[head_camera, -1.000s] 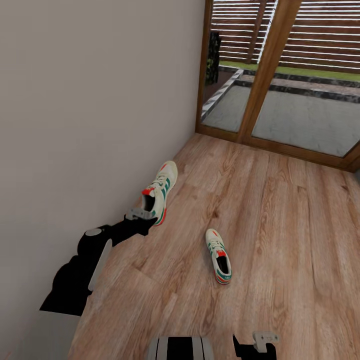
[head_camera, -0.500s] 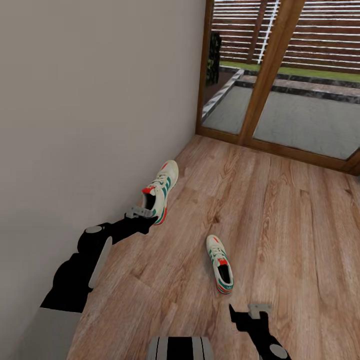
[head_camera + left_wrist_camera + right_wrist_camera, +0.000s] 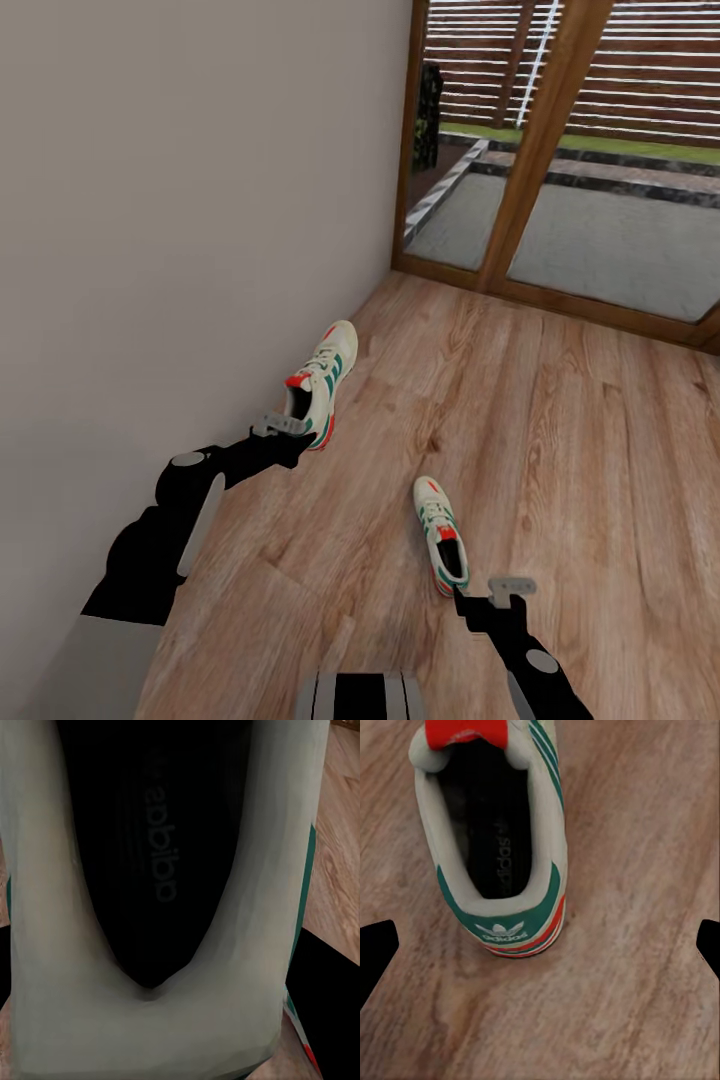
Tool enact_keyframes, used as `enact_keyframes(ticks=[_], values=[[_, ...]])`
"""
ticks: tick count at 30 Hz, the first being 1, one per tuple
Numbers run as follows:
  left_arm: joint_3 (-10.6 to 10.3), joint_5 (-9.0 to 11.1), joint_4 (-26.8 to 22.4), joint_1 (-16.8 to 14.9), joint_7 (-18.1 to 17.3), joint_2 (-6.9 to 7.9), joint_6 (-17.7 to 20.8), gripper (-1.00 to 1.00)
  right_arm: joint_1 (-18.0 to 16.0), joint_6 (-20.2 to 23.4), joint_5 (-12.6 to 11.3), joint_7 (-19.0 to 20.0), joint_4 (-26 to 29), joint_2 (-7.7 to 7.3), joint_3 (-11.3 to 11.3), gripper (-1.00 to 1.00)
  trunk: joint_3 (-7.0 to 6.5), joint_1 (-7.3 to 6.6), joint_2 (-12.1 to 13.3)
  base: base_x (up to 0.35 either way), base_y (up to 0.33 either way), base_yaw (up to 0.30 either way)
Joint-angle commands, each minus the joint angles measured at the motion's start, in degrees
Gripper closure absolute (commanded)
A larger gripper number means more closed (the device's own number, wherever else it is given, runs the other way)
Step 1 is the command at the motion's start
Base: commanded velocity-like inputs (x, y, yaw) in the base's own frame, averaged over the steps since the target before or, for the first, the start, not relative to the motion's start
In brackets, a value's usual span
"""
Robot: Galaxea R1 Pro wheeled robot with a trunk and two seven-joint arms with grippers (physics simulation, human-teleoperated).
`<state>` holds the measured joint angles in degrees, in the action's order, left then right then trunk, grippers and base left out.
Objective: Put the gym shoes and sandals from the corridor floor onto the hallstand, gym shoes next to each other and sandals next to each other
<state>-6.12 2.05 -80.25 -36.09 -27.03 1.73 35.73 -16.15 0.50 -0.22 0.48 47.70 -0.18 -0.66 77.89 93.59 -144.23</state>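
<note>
White gym shoe (image 3: 439,534), just beyond right gripper (image 3: 490,600)

Place: a corridor inside a home, as a simulator's render
Floor: light brown wood-plank corridor floor (image 3: 560,430) with visible grain
Wall: plain pale wall (image 3: 190,200) running along one side
Door: wood-framed glass door (image 3: 540,150) at the far end
Outside: paved patio (image 3: 600,240), a strip of grass, and a slatted fence (image 3: 640,70)
Household sign: one gym shoe (image 3: 322,385) lying loose on the floor, the other in the left gripper

Wood-plank floor (image 3: 560,440) carries one sneaker (image 3: 322,385) (image 3: 440,535); the other is held in the left gripper.
</note>
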Motion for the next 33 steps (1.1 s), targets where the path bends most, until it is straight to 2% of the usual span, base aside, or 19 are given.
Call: enact_keyframes(ticks=[1, 17, 23, 33], values=[[-0.1, 0.2, -0.1, 0.0, 0.0, 0.03, 0.4, 1.00, 0.0, 0.0, -0.1, 0.1, 0.0, -0.01, 0.0, -1.00, 0.04, 0.02, 0.0, 0.289, 0.000, 0.000], [-0.7, 0.2, -0.1, 0.0, 0.0, 0.04, 0.4, 1.00, 0.0, 0.0, -0.1, 0.1, -0.2, 0.07, 0.3, -1.00, 0.04, 0.02, 0.0, 0.044, 0.000, 0.000], [-1.0, 0.2, -0.1, 0.0, 0.0, 0.07, 0.4, 1.00, 0.0, 0.0, -0.1, 0.1, -0.2, 0.04, 0.3, -1.00, 0.04, 0.02, 0.0, 0.000, 0.000, 0.139], [-1.9, 0.2, -0.2, 0.0, 0.0, 0.12, 0.5, 1.00, 0.0, 0.0, -0.1, 0.1, -0.1, 0.00, 0.0, -1.00, 0.26, 0.04, 0.0, 0.000, 0.000, 0.019]])
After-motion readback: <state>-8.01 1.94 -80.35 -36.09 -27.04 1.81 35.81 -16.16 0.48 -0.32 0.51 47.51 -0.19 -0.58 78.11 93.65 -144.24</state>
